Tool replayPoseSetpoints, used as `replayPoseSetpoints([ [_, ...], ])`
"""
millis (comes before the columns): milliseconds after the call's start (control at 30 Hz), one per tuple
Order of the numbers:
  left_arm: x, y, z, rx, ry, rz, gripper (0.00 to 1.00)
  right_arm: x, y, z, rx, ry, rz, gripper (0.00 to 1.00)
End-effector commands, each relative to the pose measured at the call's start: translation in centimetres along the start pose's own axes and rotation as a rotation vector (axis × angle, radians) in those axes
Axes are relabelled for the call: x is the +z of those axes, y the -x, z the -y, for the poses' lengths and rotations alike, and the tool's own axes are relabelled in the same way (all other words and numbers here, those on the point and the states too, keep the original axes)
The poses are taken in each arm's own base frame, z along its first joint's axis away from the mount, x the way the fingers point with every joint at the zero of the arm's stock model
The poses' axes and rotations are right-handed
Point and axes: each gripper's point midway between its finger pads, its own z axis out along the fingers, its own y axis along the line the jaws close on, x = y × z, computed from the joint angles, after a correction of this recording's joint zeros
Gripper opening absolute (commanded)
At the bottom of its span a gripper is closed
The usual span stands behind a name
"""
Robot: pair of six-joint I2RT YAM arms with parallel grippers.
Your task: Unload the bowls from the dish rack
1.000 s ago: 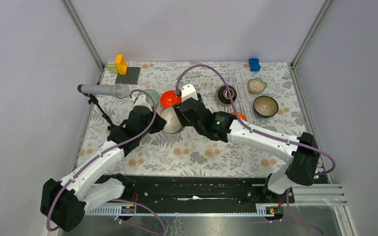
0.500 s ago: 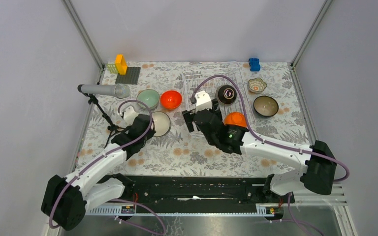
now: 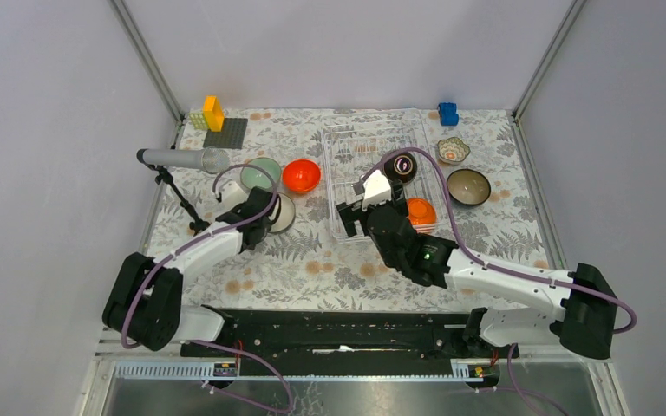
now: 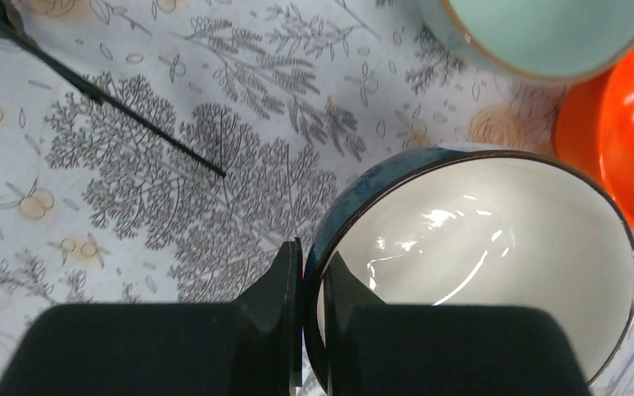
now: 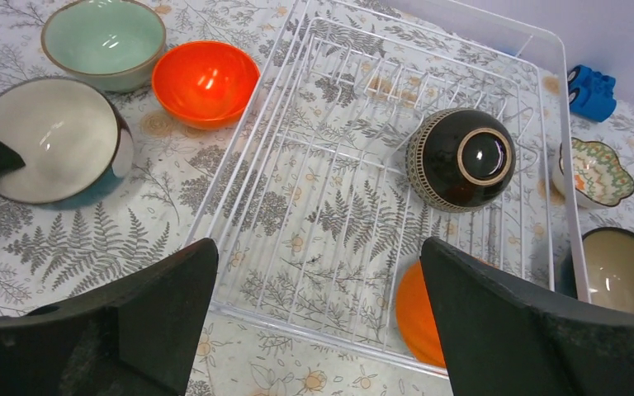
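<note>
One half-hidden orange bowl (image 5: pixel 415 315)

The right tool (image 5: pixel 315 247) has swung away from the cream-white round bowl with a dark blue outside (image 3: pixel 282 212) near the middle of the table (image 3: pixel 329 269). It now hangs over the near end of the white wire dish rack (image 3: pixel 347 143), jaws spread wider than a second ago. The left tool (image 4: pixel 312 256), pinching that bowl's rim, has drawn it leftward beside the mint green bowl (image 3: pixel 264 169) as the left arm (image 3: pixel 199 251) folded back.
</note>
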Motion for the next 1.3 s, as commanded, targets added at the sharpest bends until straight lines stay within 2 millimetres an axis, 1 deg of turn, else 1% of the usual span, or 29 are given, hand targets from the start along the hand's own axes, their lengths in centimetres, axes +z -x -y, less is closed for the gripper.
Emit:
replayPoseSetpoints([
  [0,0.6,4.0,4.7,-0.148,-0.12,0.066,0.0,-0.4,2.1,1.4,0.001,-0.04,0.098,1.0],
  [200,2.6,5.0,5.1,-0.163,-0.064,0.068,0.0,-0.6,2.0,2.6,-0.024,-0.088,0.122,1.0],
  [333,3.8,5.5,4.9,-0.176,-0.032,0.07,0.09,-0.5,1.7,2.6,-0.027,-0.087,0.122,1.0],
  [400,4.1,5.7,4.7,-0.185,-0.023,0.072,0.12,-0.5,1.5,2.5,-0.028,-0.088,0.119,1.0],
  [467,4.1,5.8,4.4,-0.188,-0.014,0.071,0.21,-0.5,1.4,2.7,-0.028,-0.101,0.116,1.0],
  [533,3.9,5.8,4.3,-0.183,-0.019,0.068,0.37,-0.5,1.3,3.1,-0.022,-0.126,0.109,1.0],
  [567,3.6,5.8,4.3,-0.176,-0.03,0.064,0.42,-0.4,1.2,3.3,-0.009,-0.134,0.106,1.0],
  [600,3.5,5.6,4.3,-0.17,-0.039,0.056,0.43,-0.2,1.0,3.3,-0.003,-0.13,0.099,1.0],
  [733,2.3,5.2,4.2,-0.151,-0.089,0.034,0.46,0.9,0.1,2.9,0.057,-0.067,0.046,1.0],
  [800,1.6,5.0,4.6,-0.114,-0.136,0.018,0.46,1.5,-0.4,3.1,0.107,-0.042,0.003,1.0],
  [867,0.7,5.0,5.1,-0.076,-0.188,-0.002,0.47,2.2,-0.9,4.0,0.167,-0.042,-0.042,1.0],
  [933,-0.2,4.8,5.2,-0.039,-0.221,-0.017,0.48,2.7,-1.3,4.5,0.208,-0.034,-0.087,1.0],
  [1100,-3.3,4.3,6.0,0.029,-0.341,-0.022,0.55,3.6,-2.7,6.2,0.259,-0.069,-0.214,1.0],
  [1133,-4.0,4.3,6.4,0.042,-0.372,-0.021,0.56,3.8,-3.4,6.6,0.266,-0.09,-0.254,1.0],
  [1267,-7.0,4.1,8.4,0.105,-0.509,-0.018,0.59,4.9,-4.6,7.4,0.357,-0.074,-0.338,1.0],
])
